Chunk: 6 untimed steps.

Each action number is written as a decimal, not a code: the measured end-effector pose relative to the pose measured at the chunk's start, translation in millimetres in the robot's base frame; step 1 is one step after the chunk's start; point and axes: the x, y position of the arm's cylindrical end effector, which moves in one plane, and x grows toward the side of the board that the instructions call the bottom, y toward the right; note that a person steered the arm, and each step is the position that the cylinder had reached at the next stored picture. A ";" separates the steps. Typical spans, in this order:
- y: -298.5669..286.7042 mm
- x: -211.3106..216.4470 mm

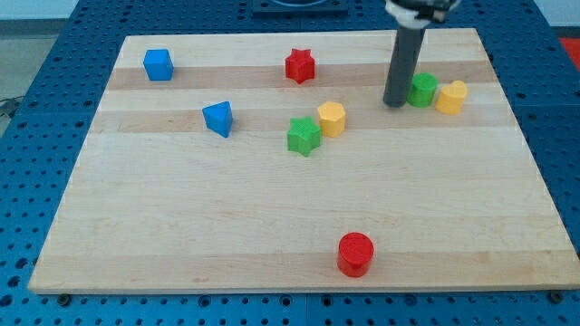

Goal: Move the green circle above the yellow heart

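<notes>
Pushing with my tip [395, 103], no claw here, I touch the small green round block [422, 90] beside the yellow heart block [450, 96]; it looks light, hard, slippery.

Blue perforated surface [63, 36] around board

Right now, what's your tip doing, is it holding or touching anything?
My tip: holds nothing, it is a bare rod; it sits against the view's left side of the green circle, whose right side meets the yellow heart.
</notes>
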 end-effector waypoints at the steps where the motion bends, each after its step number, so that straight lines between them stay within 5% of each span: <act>1: -0.1 43.9; 3: 49.7 -51.1; 6: 76.4 -83.2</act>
